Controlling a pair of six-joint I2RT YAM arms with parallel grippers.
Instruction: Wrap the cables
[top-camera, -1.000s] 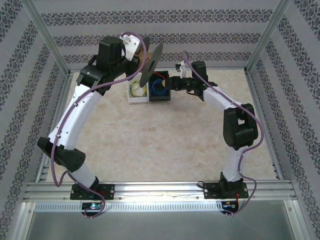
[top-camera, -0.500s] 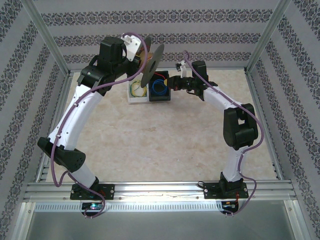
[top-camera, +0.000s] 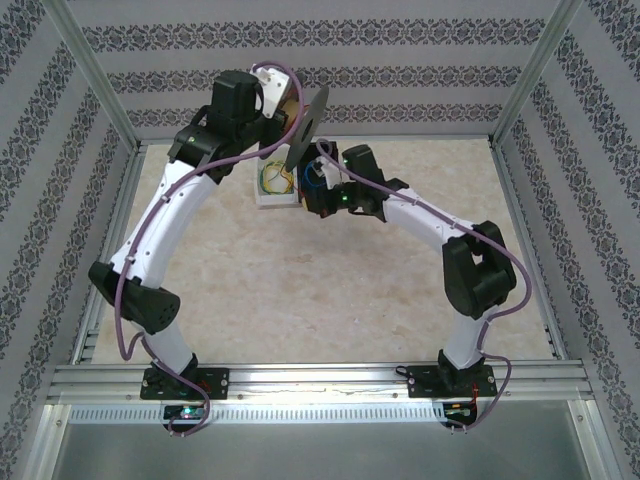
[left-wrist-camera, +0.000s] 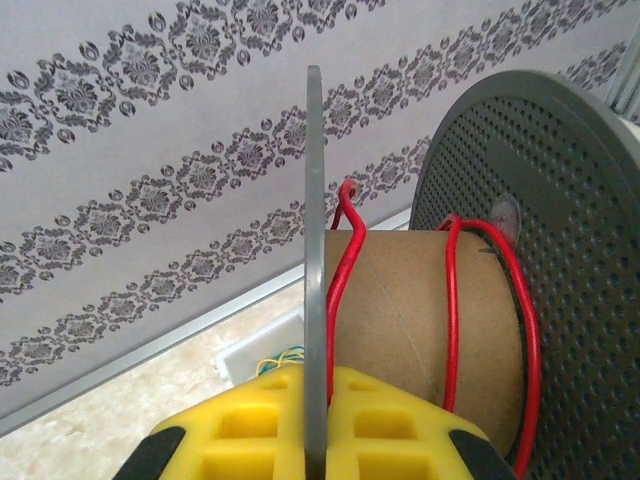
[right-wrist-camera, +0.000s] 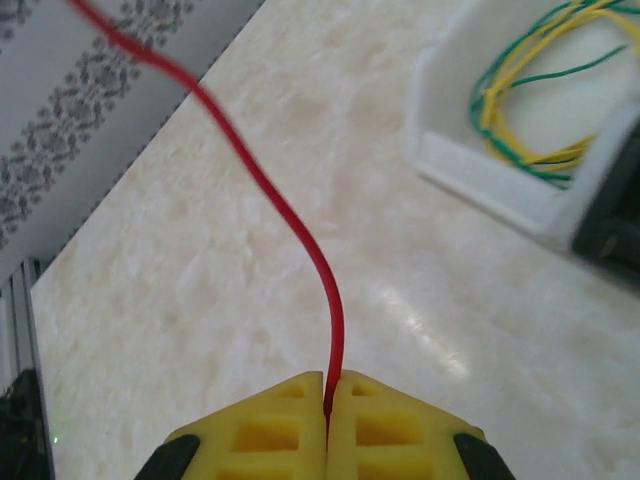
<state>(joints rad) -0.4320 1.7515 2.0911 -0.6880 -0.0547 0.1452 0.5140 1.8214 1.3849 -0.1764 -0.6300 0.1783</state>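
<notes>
1. Two tools, both clenched. Your right tool (right-wrist-camera: 327, 388) has its yellow fingers pressed together on the red cable (right-wrist-camera: 290, 215), which comes out right at the seam between them.
2. From that pinch the cable rises in a soft curve up and to the left across the right wrist view. It hangs clear of the counter (right-wrist-camera: 200, 300) and leaves the picture at the top left corner.
3. Your left tool (left-wrist-camera: 315, 390) is clamped on the thin grey flange (left-wrist-camera: 314, 180) of a spool (left-wrist-camera: 400, 300). The disc is seen edge-on, with one yellow finger on each side of it.
4. A few loose turns of the red cable lie on the spool's cardboard core. One strand runs just beside the thin flange, with a kink at its top. Another crosses the core further right and curves down along the perforated flange (left-wrist-camera: 560, 230).
5. From overhead, the left arm holds the spool up at the far end of the counter. The right arm reaches in just beside it, its wrist low over the bins.
6. A white tray (right-wrist-camera: 470, 165) holding a yellow-green coil (right-wrist-camera: 530, 110) sits on the counter there. A black bin (right-wrist-camera: 612, 215) stands against its side, with a blue coil (top-camera: 313, 178) inside it.
</notes>
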